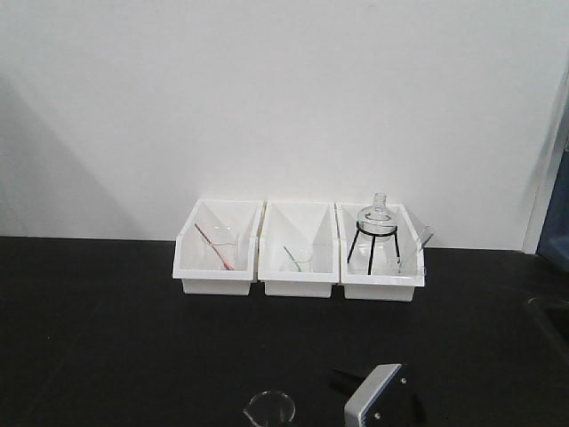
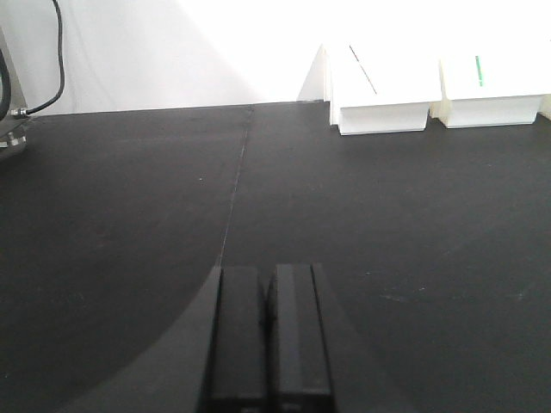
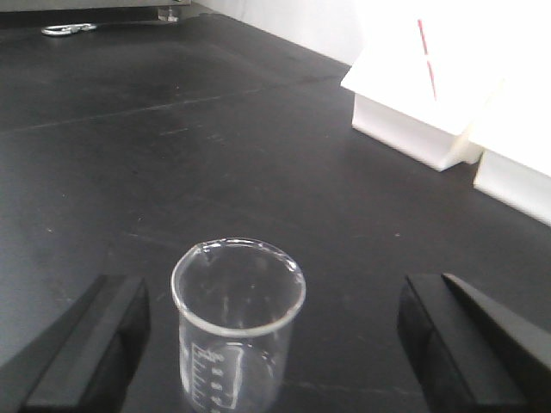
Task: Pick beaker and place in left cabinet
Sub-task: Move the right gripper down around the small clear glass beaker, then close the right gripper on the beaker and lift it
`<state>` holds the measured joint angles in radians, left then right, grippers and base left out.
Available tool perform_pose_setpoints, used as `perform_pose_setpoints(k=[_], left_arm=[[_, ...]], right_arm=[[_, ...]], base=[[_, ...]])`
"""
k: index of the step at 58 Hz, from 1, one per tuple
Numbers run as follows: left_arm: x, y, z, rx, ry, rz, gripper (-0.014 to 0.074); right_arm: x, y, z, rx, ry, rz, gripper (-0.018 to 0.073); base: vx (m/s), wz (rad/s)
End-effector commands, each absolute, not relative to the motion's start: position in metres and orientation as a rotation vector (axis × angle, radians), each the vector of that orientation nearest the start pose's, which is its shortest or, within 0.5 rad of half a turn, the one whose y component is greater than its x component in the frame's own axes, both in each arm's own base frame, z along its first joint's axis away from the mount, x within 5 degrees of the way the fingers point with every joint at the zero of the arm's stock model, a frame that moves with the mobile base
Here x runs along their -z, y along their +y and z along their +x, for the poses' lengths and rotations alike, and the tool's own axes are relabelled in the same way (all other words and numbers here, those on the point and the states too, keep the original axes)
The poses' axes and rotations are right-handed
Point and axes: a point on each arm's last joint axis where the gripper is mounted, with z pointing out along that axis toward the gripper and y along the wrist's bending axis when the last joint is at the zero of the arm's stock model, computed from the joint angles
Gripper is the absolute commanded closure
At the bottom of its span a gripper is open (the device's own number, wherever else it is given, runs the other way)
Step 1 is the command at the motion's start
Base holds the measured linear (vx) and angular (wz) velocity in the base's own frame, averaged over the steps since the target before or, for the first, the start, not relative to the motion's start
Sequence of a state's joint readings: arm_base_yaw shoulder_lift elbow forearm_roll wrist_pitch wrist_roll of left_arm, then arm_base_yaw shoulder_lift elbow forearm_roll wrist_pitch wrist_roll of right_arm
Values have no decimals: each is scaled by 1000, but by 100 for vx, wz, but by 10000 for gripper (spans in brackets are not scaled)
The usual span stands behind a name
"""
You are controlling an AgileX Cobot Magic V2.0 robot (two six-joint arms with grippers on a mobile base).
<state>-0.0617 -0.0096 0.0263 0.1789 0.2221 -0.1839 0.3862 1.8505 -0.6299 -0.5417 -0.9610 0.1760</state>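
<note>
Right tool (image 3: 271,292): wide apart, one finger each side of the beaker (image 3: 238,320), neither touching glass. Beaker upright on the worktop (image 3: 172,129), mouth up, pouring lip at the far-left of the rim in the right wrist view, graduation marks facing the camera. Long axis vertical, so square to the closing line of the fingers, good for a side pinch. Slightly off centre in the gap, nearer the finger at the left of that view. Worth shifting the tool that way before closing; otherwise risk of one pad landing first and skating or tipping the glass.

Left tool (image 2: 267,331): fingers together, nothing between them, low over bare worktop. No beaker in the left wrist view. Nearer arm: right, by far; grasp job for that side.

Front view: beaker (image 1: 269,409) at the very bottom edge, just beside the right tool (image 1: 378,398), well in front of the three white bins (image 1: 298,267) along the wall. Not to be confused with the glass holding the red rod (image 1: 213,245) in the left bin or the flask (image 1: 377,221) on its stand in the right bin.

Left cabinet: the left white bin along the wall, so carry direction clear. Step judged: pre-grasp, nothing lifted yet.
</note>
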Motion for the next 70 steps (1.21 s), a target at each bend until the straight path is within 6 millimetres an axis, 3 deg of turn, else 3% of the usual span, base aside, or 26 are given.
perform_pose_setpoints(k=[1,38,55,70], left_arm=[[-196,-1,55,40,1617,20,593],[-196,-1,55,40,1617,20,593],[-196,-1,55,40,1617,20,593],[-196,-1,55,40,1617,20,593]], right_arm=[[-163,167,292,-590,1547,-727,-75],[-128,203,343,-687,1604,-714,-57],[-123,226,351,-710,1574,-752,-36],[-113,228,351,-711,1599,-740,17]], base=[[0,0],[0,0],[0,0],[0,0]])
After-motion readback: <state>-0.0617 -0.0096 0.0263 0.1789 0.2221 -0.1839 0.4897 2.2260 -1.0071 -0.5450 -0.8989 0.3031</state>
